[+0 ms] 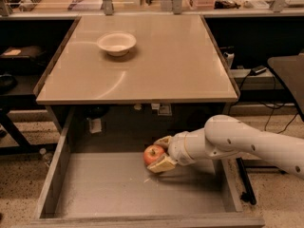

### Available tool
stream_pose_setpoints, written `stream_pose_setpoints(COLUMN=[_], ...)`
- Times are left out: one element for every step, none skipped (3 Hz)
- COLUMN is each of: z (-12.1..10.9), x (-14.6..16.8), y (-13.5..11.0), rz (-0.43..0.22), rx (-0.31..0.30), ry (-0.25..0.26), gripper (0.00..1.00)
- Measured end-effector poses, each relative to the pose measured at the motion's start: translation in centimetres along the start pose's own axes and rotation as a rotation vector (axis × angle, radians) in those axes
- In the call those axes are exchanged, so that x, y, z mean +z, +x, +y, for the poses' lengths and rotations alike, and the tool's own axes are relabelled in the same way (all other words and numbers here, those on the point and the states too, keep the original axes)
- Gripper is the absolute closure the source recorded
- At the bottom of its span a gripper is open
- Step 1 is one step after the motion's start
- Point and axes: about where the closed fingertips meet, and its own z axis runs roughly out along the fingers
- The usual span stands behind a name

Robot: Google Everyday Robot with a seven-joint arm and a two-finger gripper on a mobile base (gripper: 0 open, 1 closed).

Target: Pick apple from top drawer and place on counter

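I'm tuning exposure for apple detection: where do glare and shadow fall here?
Camera view: curved glare streaks cross the counter near the bowl; the drawer is in deep shadow at its back, under the counter; the apple, held by the gripper inside the drawer, is dimly lit yet reads red.

arm (247,144): smooth glossy white shell; thick rounded tube; a few small dark dots along its side | wrist: short white segmented collar, narrower than the forearm | hand (156,154): pale tan-yellow against the white; sits inside the top drawer (118,189), toward its back
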Motion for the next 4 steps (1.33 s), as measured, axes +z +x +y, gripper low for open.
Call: stream_pose_setpoints(z=[0.0,1.0,0.9,0.1], x=[0.0,0.5,-1.7,-7.3], y=[0.0,-0.6,-2.0,-3.9], rz=[0.000,-0.002,-0.002,0.015], rx=[-0.001,-0.017,-0.040,-0.079], ry=[-0.001,-0.024,0.001,0.097], gripper=[0.90,1.00,1.00,1.00])
